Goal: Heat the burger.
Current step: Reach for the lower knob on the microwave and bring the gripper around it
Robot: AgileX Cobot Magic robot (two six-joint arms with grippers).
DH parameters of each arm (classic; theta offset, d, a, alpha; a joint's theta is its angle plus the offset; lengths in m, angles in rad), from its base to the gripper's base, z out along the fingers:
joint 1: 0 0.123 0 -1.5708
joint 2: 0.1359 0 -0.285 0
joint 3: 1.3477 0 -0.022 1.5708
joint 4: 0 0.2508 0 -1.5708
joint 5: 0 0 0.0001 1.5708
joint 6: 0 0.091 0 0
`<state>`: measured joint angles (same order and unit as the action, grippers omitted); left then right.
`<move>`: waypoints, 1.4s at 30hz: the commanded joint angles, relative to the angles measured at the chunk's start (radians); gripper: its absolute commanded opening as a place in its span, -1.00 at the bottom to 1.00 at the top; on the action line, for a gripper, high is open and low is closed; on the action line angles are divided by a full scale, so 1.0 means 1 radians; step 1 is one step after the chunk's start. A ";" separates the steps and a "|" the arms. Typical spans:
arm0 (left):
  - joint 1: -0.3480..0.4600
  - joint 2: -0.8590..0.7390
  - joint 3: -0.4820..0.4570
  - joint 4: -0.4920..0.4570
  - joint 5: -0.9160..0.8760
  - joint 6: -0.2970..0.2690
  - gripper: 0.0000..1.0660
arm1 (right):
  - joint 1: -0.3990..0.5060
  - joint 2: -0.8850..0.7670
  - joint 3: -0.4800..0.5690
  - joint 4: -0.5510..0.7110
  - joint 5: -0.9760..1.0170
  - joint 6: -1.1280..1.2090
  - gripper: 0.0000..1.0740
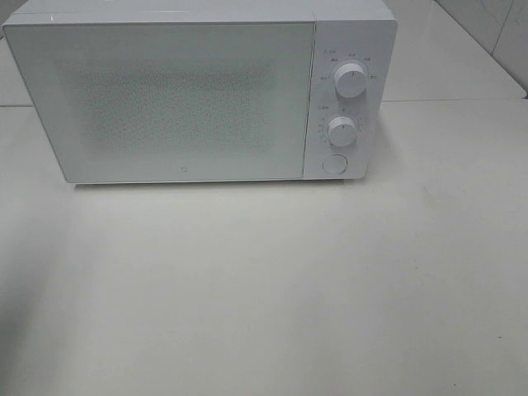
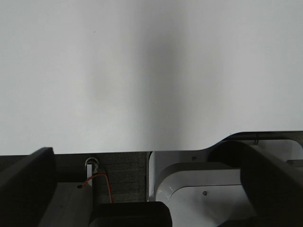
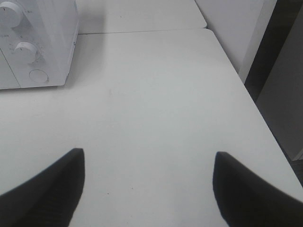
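Right wrist: empty gripper, microwave beyond

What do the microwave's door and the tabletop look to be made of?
Microwave door: likely glass, a smooth white face with fine dotted mesh showing through. Tabletop: smooth matte white, perhaps laminate; faint sheen, no grain visible.

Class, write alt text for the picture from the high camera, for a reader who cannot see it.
A white microwave with its door closed stands at the back of a white table. Its right-hand panel has an upper knob, a lower knob and a round button. No robot arm shows.
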<state>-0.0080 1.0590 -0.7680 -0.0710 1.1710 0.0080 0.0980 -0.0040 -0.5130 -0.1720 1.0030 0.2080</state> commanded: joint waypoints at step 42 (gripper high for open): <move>0.003 -1.088 0.267 0.007 -0.136 0.003 0.83 | -0.006 -0.024 -0.001 -0.005 -0.002 -0.006 0.37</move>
<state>-0.0080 0.0200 -0.5040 -0.0560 1.0400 0.0120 0.0980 -0.0040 -0.5130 -0.1720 1.0030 0.2080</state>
